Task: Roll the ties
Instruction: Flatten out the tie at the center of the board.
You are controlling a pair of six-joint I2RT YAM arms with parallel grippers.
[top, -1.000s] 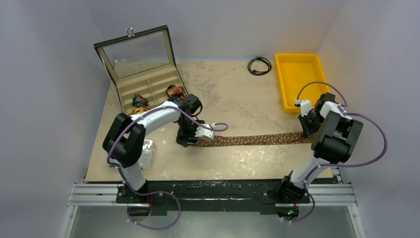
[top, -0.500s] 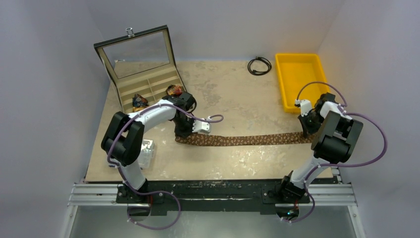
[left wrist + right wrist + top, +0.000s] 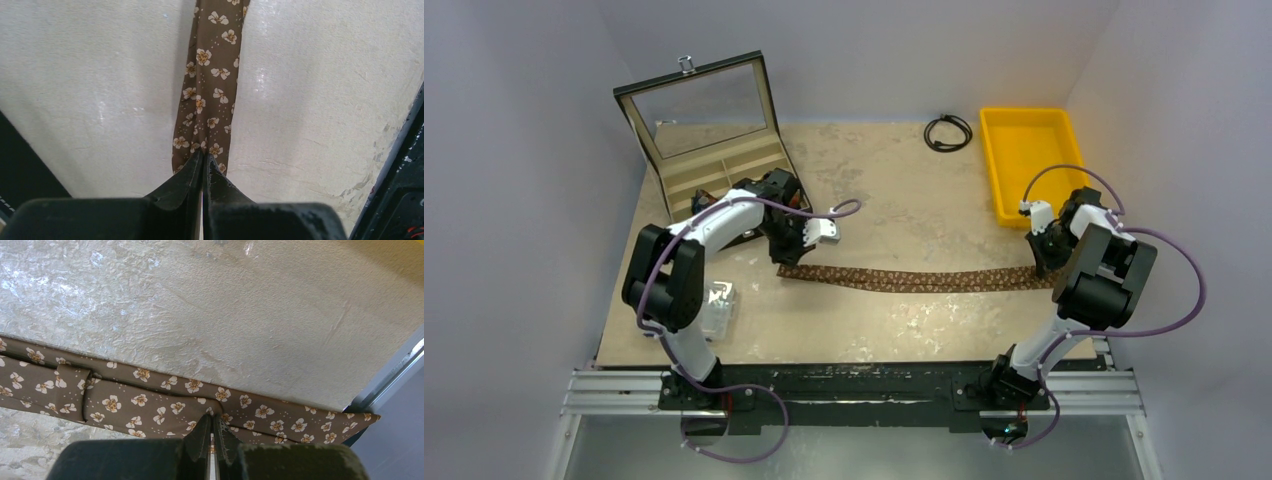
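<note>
This is a robot test cell in a lab. Plain pale walls (image 3: 524,200) box in a worn beige table (image 3: 894,190), and two robot arms (image 3: 724,225) are bolted to a metal rail (image 3: 614,392). A yellow bin (image 3: 1029,160) sits just beyond the right claw (image 3: 1046,268), and an open glass-lidded case (image 3: 724,160) sits just behind the left claw (image 3: 784,260).

The brown tie (image 3: 207,100) is matt cloth; table (image 3: 325,100) rough, patchily glossy; yellow tray (image 3: 1027,160) smooth plastic
</note>
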